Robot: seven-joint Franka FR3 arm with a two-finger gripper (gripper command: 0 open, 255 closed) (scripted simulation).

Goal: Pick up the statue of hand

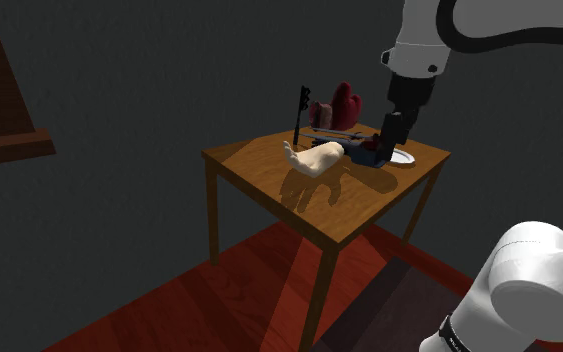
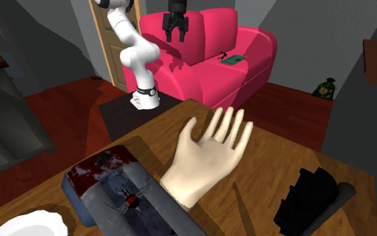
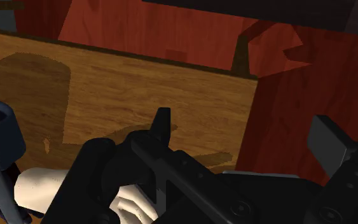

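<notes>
Locate the hand statue (image 1: pixel 314 158) near the centre of the wooden bench (image 1: pixel 244 160), lying flat with fingers extended. Treat as not yet grasped.

Read the jaws as open: black fingers (image 3: pixel 162 124) spread apart, clasping nothing, hovering above the bench at 3 o'clock of the statue in the shoulder view, clear of contact. Judge the open stance as preparation for straddling the statue on descent. Expect the narrow wrist end to offer a surer hold than the broad palm.

Note the crowding in the shoulder view: white plate (image 1: pixel 409 158) at 3 o'clock of the statue, black key-shaped upright (image 1: pixel 301 110) at 12 o'clock, red rounded objects (image 1: pixel 341 102) at 1 o'clock. Note also a dark grey, red-stained object (image 2: pixel 113 191) just beside the wrist end at 8 o'clock in the second exterior view. Do not assume contact there; cannot tell.

Check the plate: nothing visible on its exposed part. Keep any descent clear of these neighbours to avoid knocking them.
</notes>
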